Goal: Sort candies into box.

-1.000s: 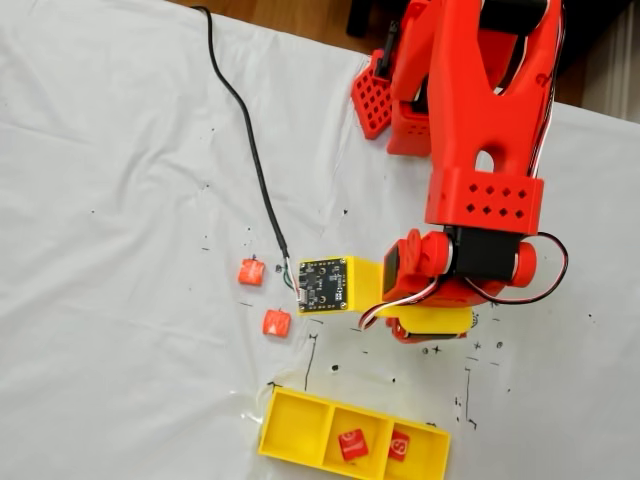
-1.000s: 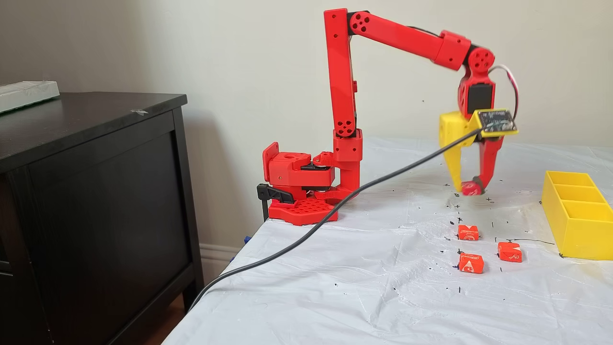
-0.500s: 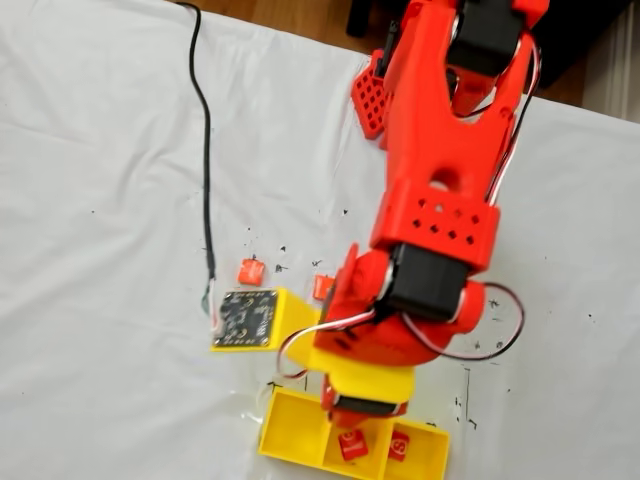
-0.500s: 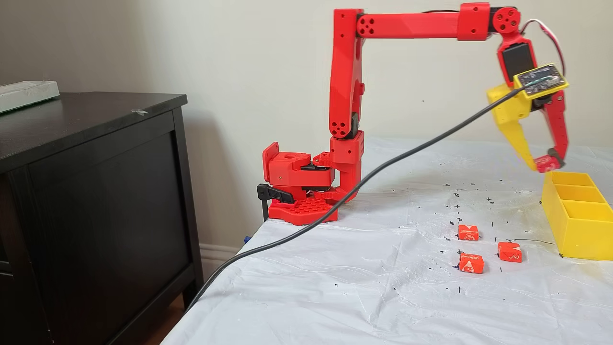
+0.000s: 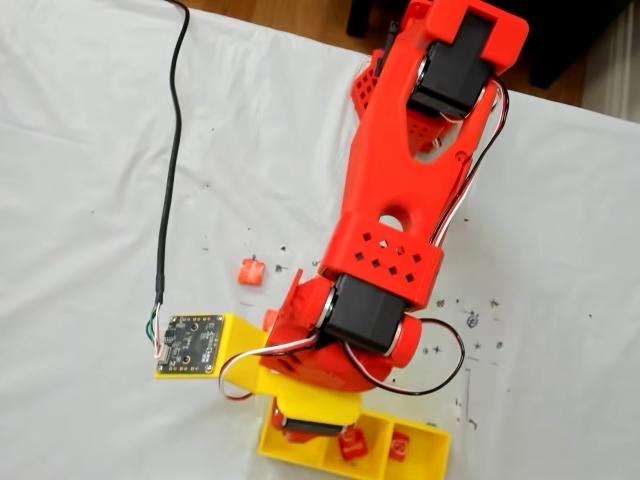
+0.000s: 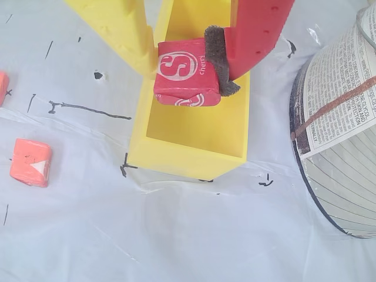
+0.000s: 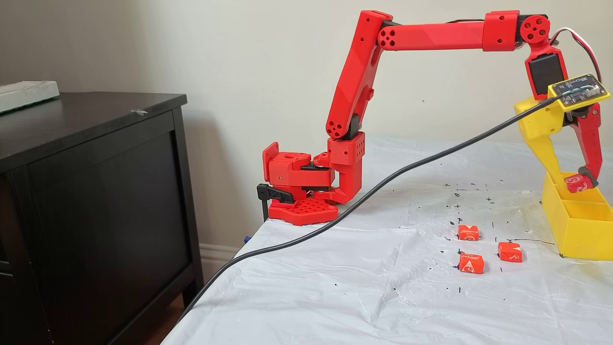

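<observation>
Wrist view: the two-finger gripper (image 6: 187, 64), one finger yellow plastic (image 6: 120, 29) and the other red plastic with a dark foam pad (image 6: 258, 26), is clamped on a small square red wrapped candy with a white "S" marking (image 6: 185, 73). The candy sits between the fingertips, its left edge against the yellow finger and its right edge pressed into the foam pad. The held candy hangs above the nearest compartment of the long shallow bright yellow plastic tray (image 6: 182, 155), clear of the tray floor. Two loose orange-red wrapped candies lie on the white plastic table cover (image 6: 176, 235) to the left of the tray: one whole (image 6: 30, 162), one cut by the frame edge (image 6: 2, 87). A curved printed paper surface (image 6: 338, 117) fills the right margin.

Side fixed view: the gripper (image 7: 570, 181) reaches down over the tray (image 7: 577, 230), with the held candy (image 7: 574, 182) at about rim level. Three loose candies (image 7: 468, 232) (image 7: 471, 263) (image 7: 509, 251) lie apart on the cover, left of the tray. A black cable (image 7: 383, 182) runs to the small yellow block with a dark circuit board (image 7: 577, 90) on the wrist.

Top fixed view: two candies (image 5: 351, 445) (image 5: 399, 446) lie inside tray compartments (image 5: 420, 462); two loose candies lie on the cover, one partly hidden by the arm.
</observation>
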`<state>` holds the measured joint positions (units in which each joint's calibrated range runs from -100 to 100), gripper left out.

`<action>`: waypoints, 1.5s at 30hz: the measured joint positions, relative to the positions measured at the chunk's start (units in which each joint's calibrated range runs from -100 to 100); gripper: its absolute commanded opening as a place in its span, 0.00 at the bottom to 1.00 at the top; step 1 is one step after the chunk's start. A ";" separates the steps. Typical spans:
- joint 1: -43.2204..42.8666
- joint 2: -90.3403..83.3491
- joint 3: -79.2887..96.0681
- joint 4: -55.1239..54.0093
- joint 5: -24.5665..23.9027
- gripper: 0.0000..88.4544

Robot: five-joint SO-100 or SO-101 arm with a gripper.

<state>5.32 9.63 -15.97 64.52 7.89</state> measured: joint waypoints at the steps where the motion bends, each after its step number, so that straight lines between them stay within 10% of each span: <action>1: 0.00 0.42 -0.18 -0.16 0.00 0.00; 8: 0.00 2.38 -1.40 -0.94 0.00 0.01; 14: 0.00 2.55 -1.40 -0.94 0.05 0.43; 19: 0.00 2.55 -1.40 -0.94 0.78 0.47; 26: 0.00 2.55 -1.40 -0.63 0.88 0.37; 31: 0.00 2.04 0.00 -0.47 0.88 0.00; 45: 0.16 -20.62 27.40 0.71 2.83 0.00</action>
<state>5.49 -10.99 11.42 65.23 10.72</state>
